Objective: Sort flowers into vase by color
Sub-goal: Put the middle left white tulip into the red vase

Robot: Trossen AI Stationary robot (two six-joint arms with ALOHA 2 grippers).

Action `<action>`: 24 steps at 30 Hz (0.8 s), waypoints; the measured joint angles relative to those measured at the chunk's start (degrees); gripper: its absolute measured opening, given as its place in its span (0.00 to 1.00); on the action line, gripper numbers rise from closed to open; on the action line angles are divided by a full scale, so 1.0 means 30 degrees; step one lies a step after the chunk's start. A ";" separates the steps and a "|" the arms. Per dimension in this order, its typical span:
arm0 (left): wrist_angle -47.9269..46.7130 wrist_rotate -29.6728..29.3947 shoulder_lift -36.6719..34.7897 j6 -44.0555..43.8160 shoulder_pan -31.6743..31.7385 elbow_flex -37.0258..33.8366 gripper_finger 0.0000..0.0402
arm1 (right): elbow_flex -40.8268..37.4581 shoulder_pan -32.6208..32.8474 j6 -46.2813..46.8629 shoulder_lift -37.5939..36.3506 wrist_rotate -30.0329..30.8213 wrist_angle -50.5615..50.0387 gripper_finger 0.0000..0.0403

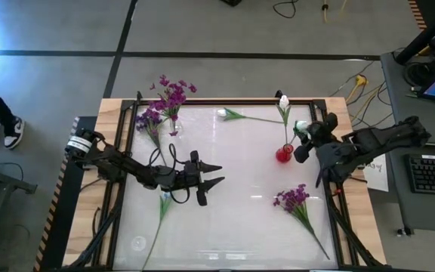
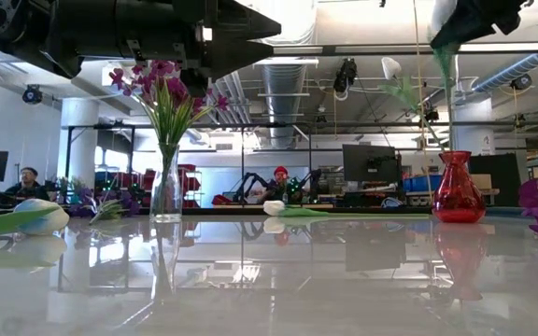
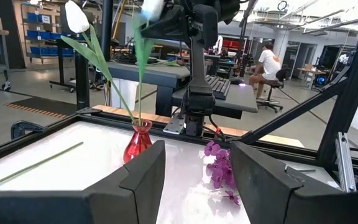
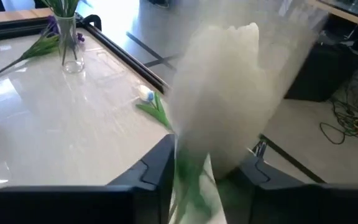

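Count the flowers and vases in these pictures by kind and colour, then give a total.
White tulips: 4
Purple bunches: 3
Red vase: 1
Clear vase: 1
Total: 9

Except for part of the writing on the white paper at the right of the table, no text, label, brand, number or sign can be read in any of the views.

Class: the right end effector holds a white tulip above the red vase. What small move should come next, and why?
Probably open the right end effector fully and lift clear: its white tulip already has its stem down in the red vase, beside another tulip.
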 joint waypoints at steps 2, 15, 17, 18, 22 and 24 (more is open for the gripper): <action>-0.0006 0.0002 0.0000 -0.0011 0.0000 0.0000 0.42 | -0.0006 0.0000 0.0247 -0.0028 0.0007 0.0001 0.28; -0.1371 0.0017 -0.0100 -0.1919 -0.0036 0.0007 0.42 | 0.0368 -0.0004 0.0877 -0.0321 -0.1297 -0.0103 0.50; -0.2058 0.0017 -0.0291 -0.2466 -0.0036 0.0051 0.42 | 0.0595 0.0000 0.1454 -0.0299 -0.1833 -0.0673 0.53; -0.2429 0.0020 -0.0387 -0.2560 -0.0036 0.0115 0.42 | 0.0690 -0.0001 0.1865 -0.0299 -0.2059 -0.1016 0.54; -0.4238 0.0032 -0.0680 -0.2672 -0.0036 0.0620 0.42 | 0.0959 -0.0006 0.3521 -0.0168 -0.2599 -0.2540 0.57; -0.5439 0.0032 -0.0993 -0.2758 -0.0036 0.1009 0.42 | 0.0997 -0.0007 0.4375 -0.0160 -0.3117 -0.3150 0.58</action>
